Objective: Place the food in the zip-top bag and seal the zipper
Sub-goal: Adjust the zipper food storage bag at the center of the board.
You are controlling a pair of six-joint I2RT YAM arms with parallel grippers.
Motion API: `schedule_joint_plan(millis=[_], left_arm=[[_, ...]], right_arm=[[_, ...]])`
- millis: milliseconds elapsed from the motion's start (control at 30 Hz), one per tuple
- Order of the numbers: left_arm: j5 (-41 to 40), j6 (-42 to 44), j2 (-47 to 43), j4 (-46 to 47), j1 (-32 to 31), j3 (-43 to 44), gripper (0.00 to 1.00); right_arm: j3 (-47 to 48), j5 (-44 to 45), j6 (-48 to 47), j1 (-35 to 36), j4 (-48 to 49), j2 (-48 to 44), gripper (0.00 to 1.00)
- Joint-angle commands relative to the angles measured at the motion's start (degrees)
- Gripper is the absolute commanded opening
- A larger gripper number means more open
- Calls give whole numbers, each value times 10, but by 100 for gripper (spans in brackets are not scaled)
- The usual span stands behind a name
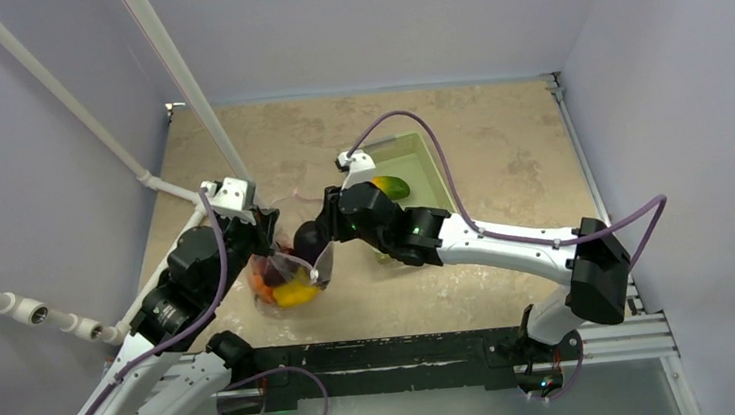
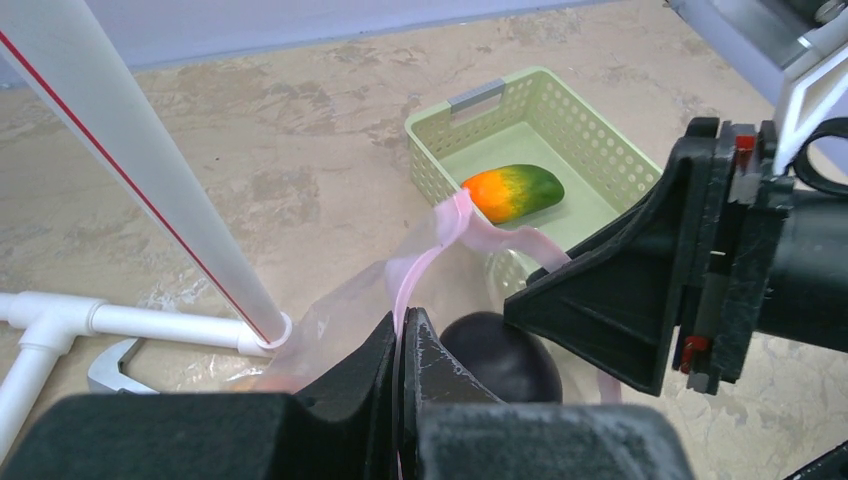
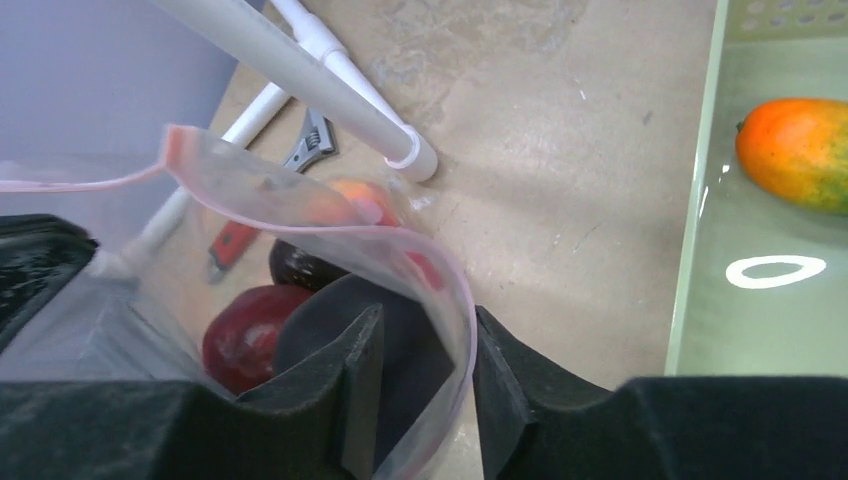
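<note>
The zip-top bag hangs between my two grippers. Inside are a yellow pepper, a red apple and other fruit. My left gripper is shut on the pink zipper strip at the bag's mouth. A dark plum sits at the top of the bag, under my right gripper's finger. My right gripper has its jaws a narrow gap apart astride the bag's rim, with the plum beyond them. An orange-green fruit lies in the basket. The slider tab is not visible.
The pale green basket stands just behind my right gripper. White pipes slant over the left side and end at a floor fitting. A red-handled wrench lies by the pipes.
</note>
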Motion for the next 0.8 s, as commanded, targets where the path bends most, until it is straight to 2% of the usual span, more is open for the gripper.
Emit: schedule_joint_plan(millis=[0, 67, 133, 433, 533, 767], left_arm=[[0, 0, -10, 32, -1, 20, 0], [0, 1, -11, 32, -1, 19, 0], [-1, 1, -11, 32, -1, 19, 0], [-30, -27, -20, -3, -2, 43, 0], [-43, -47, -40, -33, -2, 50, 0], [-52, -68, -33, -92, -2, 101, 0]], right_arm=[[3, 7, 19, 2, -21, 6, 32], [8, 13, 21, 2, -25, 6, 18], [18, 24, 22, 2, -27, 1, 0], [104, 57, -9, 2, -42, -14, 0], [94, 40, -21, 2, -38, -15, 0], [111, 61, -19, -5, -87, 63, 0]])
